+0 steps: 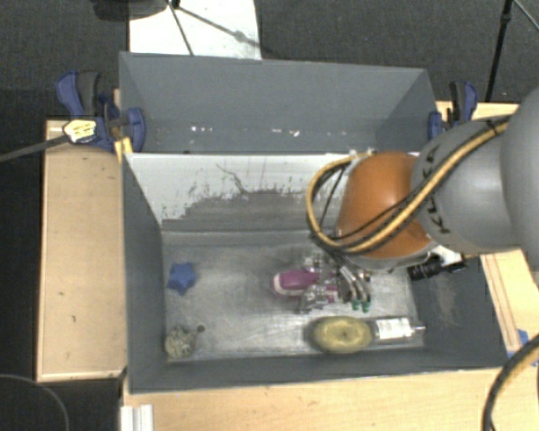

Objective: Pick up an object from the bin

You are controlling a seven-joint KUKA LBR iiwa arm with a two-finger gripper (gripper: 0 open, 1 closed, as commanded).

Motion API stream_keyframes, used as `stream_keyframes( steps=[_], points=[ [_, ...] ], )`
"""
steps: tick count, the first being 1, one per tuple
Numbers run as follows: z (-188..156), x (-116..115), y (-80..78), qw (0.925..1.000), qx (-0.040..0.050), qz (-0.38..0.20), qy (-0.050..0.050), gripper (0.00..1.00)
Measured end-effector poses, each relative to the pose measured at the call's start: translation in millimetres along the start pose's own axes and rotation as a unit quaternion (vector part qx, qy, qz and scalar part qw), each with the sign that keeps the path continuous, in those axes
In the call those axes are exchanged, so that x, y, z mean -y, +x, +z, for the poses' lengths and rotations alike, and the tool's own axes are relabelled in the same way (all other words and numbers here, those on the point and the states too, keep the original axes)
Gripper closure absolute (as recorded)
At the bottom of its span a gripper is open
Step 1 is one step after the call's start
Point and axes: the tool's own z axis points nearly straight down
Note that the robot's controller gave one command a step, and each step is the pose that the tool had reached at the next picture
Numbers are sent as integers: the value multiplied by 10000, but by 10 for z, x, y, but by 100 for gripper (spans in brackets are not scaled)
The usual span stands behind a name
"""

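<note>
Pink rounded object (293, 281) lies near the middle of the grey metal bin's (251, 317) floor, right up against the metal hand (332, 291) of the arm (508, 187), which reaches in from the view's right. The hand hangs low over the floor beneath an orange cover (384, 203) looped with black and yellow cables (328, 206). Whether it is wide or narrow cannot be told, nor whether it grips the pink object. Just in front of the hand sits an olive-yellow ring (340, 334), with a small clear bottle (397, 330) beside it on the view's right. Well apart, toward the view's left wall, lie a blue scrap (181, 278) and a grey-green lump (181, 340).
</note>
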Motion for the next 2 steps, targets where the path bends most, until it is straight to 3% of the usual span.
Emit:
stream_keyframes(
  steps=[1, 2],
  points=[
    [-1254, 29, 38, 9997, 54, -242, 5, 100],
    [-1861, 861, -59, 9905, 36, -1376, 24, 100]
  ],
)
